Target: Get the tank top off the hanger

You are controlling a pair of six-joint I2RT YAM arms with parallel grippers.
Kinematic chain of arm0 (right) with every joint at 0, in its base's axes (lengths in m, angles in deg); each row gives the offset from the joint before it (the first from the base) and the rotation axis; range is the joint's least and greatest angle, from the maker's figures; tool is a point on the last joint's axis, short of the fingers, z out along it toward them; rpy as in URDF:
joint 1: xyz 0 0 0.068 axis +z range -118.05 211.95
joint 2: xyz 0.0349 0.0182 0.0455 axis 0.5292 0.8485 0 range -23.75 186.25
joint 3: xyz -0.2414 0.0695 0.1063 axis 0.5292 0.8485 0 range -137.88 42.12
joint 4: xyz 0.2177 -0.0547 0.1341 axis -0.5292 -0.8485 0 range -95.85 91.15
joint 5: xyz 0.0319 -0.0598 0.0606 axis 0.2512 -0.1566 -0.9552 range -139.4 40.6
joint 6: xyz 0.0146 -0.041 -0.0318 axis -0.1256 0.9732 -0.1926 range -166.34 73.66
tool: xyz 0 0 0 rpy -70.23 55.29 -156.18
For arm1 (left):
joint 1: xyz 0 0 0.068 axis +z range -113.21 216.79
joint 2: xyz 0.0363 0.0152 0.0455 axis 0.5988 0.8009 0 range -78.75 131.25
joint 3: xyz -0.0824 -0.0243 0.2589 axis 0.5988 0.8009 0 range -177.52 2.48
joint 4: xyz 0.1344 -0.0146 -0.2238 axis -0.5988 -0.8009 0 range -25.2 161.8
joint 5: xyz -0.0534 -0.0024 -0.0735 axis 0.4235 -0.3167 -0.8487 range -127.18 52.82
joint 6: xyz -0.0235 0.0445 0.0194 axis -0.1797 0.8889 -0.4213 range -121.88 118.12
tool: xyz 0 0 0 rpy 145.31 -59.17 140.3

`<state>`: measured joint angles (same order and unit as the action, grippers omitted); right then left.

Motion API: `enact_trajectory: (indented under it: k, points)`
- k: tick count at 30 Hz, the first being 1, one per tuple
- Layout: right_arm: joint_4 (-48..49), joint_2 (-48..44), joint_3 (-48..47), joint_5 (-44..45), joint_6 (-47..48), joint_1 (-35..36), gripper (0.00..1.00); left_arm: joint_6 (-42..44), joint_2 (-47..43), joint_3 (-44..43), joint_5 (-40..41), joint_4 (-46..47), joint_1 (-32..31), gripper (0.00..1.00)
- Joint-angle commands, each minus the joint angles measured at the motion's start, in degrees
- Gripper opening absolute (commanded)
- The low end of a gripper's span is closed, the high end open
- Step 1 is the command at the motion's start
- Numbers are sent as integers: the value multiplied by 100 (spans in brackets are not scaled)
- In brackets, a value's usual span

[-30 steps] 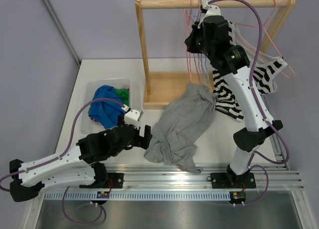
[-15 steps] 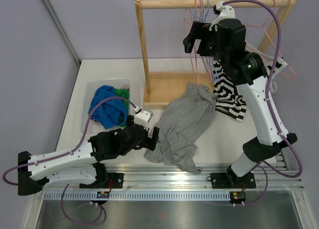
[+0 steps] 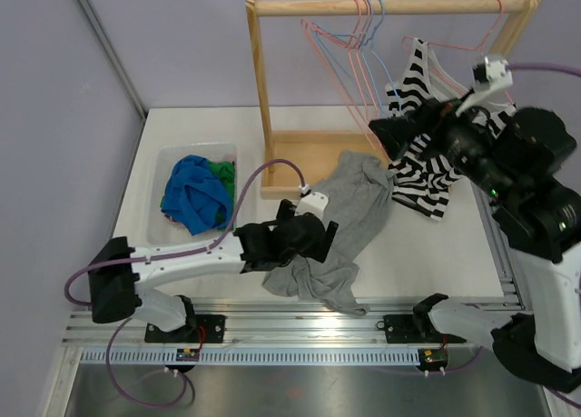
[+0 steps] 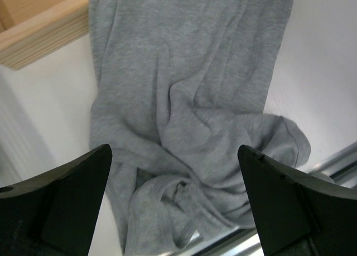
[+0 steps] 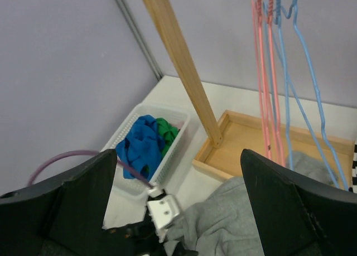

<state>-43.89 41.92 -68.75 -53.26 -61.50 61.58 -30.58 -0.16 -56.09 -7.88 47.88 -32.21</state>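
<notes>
A grey tank top (image 3: 343,219) lies crumpled on the table in front of the rack, free of any hanger; its strap loops show in the left wrist view (image 4: 184,100). A black-and-white striped top (image 3: 425,167) hangs from a pink hanger (image 3: 463,44) at the right end of the rail. My left gripper (image 3: 313,231) hovers open just over the grey tank top's near part (image 4: 174,155), nothing between its fingers. My right gripper (image 3: 386,126) is open in the air beside the striped top, looking across toward the rack.
Several bare pink and blue hangers (image 3: 359,40) hang from the wooden rail (image 3: 381,5). The rack's wooden tray base (image 3: 300,163) stands behind the grey top. A white basket (image 3: 168,158) with blue and green clothes sits at the left.
My right gripper opened and swung away from the rail, up and to the right. The left arm reached right, over the grey tank top. The striped top hangs about as before.
</notes>
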Motion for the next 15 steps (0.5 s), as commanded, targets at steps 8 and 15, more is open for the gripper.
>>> enact_trajectory:
  k: [8, 15]
  points:
    - [39, -2189, 1542, -652, 188, 26, 100, 155, 2458, -1666, -495, 635, 316, 99]
    - [-374, -2541, 1612, -537, 250, 26, 99, -240, 3637, -2133, -443, 204, 377, 99]
